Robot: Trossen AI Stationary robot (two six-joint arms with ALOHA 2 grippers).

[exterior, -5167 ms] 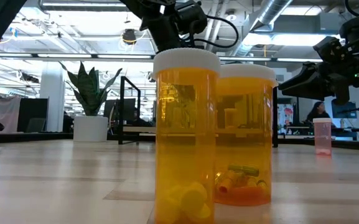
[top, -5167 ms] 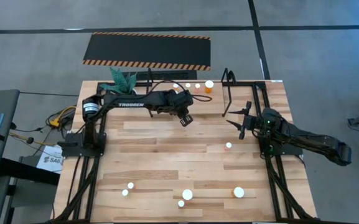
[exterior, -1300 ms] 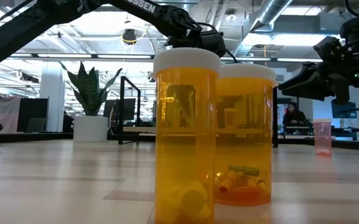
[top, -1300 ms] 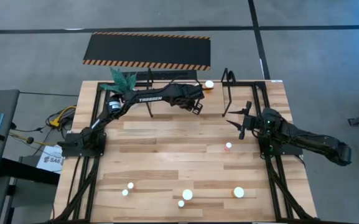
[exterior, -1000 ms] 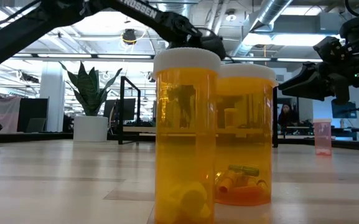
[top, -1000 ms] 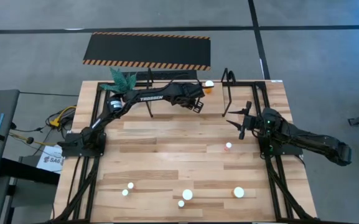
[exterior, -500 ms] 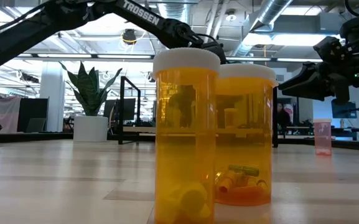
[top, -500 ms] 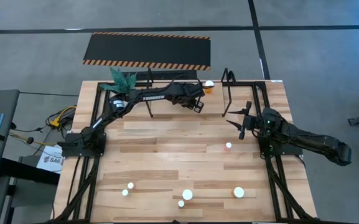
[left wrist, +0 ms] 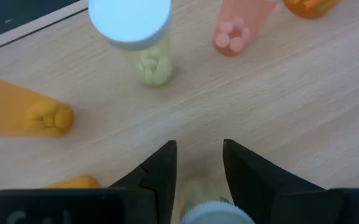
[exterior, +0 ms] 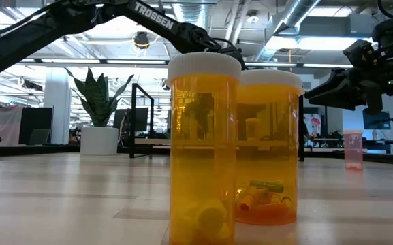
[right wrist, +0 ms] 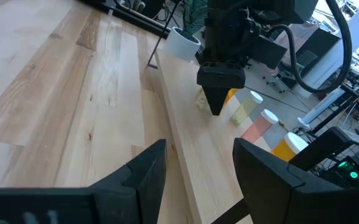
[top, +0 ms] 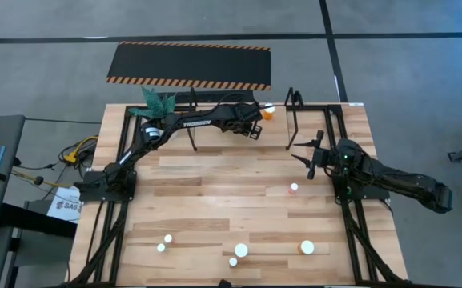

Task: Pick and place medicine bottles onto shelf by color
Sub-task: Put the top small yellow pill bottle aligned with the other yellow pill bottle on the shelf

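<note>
Top-down and level views of the table [top: 214, 200], with both wrist views.

Left pincer [top: 251, 130]: reaches over the shelf [top: 295, 104] at the far edge of the table, pointing down at its light wooden surface. In the left wrist view its fingers [left wrist: 163, 165] stand slightly apart on either side of a pale yellow bottle [left wrist: 213, 208] with a white cap; whether they press on it cannot be told. The right wrist view shows the same pincer [right wrist: 216, 106] with that bottle [right wrist: 201, 99] at its tip.

Other bottles on the shelf, near the left pincer: a pale yellow-green one [left wrist: 135, 37], a pink one [left wrist: 235, 31] and an orange one [left wrist: 27, 115]. From above, an orange bottle [top: 269, 110] stands just beside the pincer.

Right pincer [top: 301, 152]: hangs near the right end loop of the shelf, fingers [right wrist: 148, 168] spread, nothing between them.

Loose bottles on the table: a pinkish one [top: 294, 188] near the right arm and five along the near edge, including a larger white-capped one [top: 241, 250] and an orange one [top: 307, 247]. In the level view two orange bottles [exterior: 203, 150] fill the foreground, touching or nearly so.

A potted plant [top: 157, 102] stands at the left end of the shelf.
</note>
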